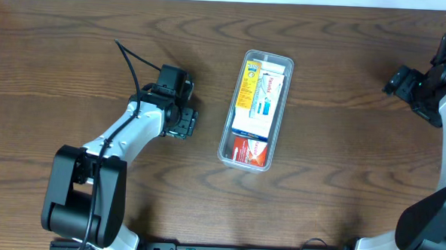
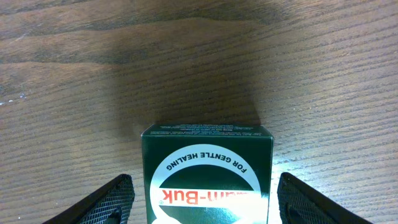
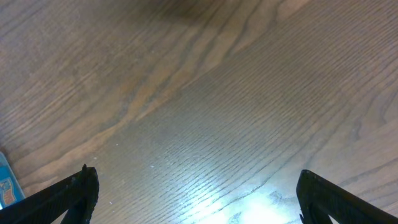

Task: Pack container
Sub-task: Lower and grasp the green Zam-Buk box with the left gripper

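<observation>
Dark ribbed fingers [image 2: 115, 202] of the left gripper [image 2: 205, 180] are seen closest to the left wrist camera, set on either side of a small dark green cardboard box [image 2: 207, 155] printed with a white ring and red lettering. The box is stood flat on the brown wood-grain table [image 2: 186, 62]. The jaws are spread just wider than the box. A thin strip of table is visible on each side, so no contact can be confirmed, and nothing is lifted yet. This straddling pose is judged to be the set-up for a pinch across the box's two side faces, since the box is the one loose item seen outside the container.

The long clear plastic container [image 1: 222, 153] is laid near the middle of the table, well apart from the box and on the left arm's right. It is partly filled. A narrow yellow pack [image 1: 247, 85] and a white carton [image 1: 265, 104] are laid along its far end, and a red-and-white carton [image 1: 250, 150] is set at its near end.

The right gripper [image 3: 198, 186] is held at the far right of the table, well away from the container, presumably so that the way is kept free for the left arm. Its jaws are opened wide, with only bare wood between them and nothing held or touched.
</observation>
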Action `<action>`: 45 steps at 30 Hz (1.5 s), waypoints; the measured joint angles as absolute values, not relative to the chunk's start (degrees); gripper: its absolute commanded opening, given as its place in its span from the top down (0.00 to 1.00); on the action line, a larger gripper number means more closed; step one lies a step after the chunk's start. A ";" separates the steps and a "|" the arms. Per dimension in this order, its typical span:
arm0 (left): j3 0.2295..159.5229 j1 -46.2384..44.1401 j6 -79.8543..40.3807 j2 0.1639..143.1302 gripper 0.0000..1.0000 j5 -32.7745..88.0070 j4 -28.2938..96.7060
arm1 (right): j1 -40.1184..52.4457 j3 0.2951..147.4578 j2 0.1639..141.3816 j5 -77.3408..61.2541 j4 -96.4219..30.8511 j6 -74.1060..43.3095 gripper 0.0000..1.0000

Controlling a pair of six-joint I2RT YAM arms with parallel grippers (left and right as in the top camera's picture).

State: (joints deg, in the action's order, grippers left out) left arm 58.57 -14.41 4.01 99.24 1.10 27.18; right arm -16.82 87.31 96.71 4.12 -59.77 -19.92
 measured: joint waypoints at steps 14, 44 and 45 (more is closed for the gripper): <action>58.57 -14.41 3.18 102.30 0.25 1.10 27.11 | -16.82 87.31 96.71 4.12 -59.77 -19.92 0.01; 58.57 -14.41 2.98 102.32 0.25 1.10 27.00 | -16.82 87.31 96.71 4.12 -59.77 -19.90 0.01; 58.57 -14.41 2.98 102.32 0.25 1.10 27.00 | -16.82 87.31 96.71 4.12 -59.77 -19.90 0.01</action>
